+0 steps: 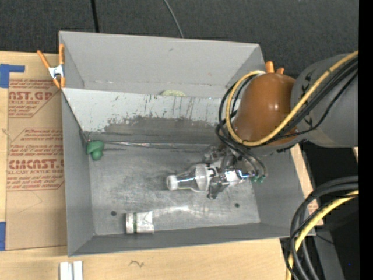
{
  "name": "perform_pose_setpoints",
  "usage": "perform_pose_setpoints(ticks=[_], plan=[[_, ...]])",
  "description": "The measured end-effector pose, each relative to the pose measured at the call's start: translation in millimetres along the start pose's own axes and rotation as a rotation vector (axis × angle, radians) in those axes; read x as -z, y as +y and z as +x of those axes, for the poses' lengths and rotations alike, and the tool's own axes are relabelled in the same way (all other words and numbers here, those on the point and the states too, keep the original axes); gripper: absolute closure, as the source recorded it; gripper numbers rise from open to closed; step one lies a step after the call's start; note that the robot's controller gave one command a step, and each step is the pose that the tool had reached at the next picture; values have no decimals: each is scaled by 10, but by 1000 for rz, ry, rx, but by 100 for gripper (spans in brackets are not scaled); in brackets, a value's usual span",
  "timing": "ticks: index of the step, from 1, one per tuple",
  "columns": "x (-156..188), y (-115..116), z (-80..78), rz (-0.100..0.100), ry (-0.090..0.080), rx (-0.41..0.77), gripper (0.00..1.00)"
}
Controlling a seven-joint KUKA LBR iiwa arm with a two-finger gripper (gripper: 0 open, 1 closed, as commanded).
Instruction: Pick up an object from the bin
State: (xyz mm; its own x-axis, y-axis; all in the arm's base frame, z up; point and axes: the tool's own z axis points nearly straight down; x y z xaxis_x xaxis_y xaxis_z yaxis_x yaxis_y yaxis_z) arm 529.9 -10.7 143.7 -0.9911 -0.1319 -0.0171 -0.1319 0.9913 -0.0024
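**Operator:** Where is the gripper sitting at this step?

**Technician:** The gripper (218,182) is hanging low over the floor of the bin (116,179). It is sitting in the right half, roughly midway between the far wall and the near wall. The arm is reaching in over the right wall. Its orange cover (262,107) is sitting directly above the gripper, and yellow and black cables (229,112) are looping around that cover.

**Operator:** Which item is lying at the gripper?

**Technician:** A small clear bottle (191,181) is lying on its side near the centre of the floor. Its white cap (173,183) is pointing toward the left wall. Its wider end is pointing toward the right wall and is lying right at the gripper.

**Operator:** Is the gripper clamping the clear bottle or standing released?

**Technician:** That cannot be told. Wrist hardware and glare on the clear plastic are masking the tip of the tool, so neither a grasp nor a released state is showing.

**Operator:** What else is lying in the bin?

**Technician:** A white cylinder (139,222) with a greenish band is lying on its side along the near wall, left of centre and well apart from the gripper. A small green lump (95,150) is resting in the far left corner of the floor, at the foot of the far wall.
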Motion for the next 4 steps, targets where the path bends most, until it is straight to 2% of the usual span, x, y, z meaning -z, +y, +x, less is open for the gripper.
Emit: perform_pose_setpoints(ticks=[1, 2, 3, 4], plan=[[-161, -16, 185, -7, 32, -4, 100], [556, 318, -113, -2, 19, -44, 100], [269, 302, 11, -3, 5, -26, 100], [166, 111, -12, -6, 27, 123, 100]])
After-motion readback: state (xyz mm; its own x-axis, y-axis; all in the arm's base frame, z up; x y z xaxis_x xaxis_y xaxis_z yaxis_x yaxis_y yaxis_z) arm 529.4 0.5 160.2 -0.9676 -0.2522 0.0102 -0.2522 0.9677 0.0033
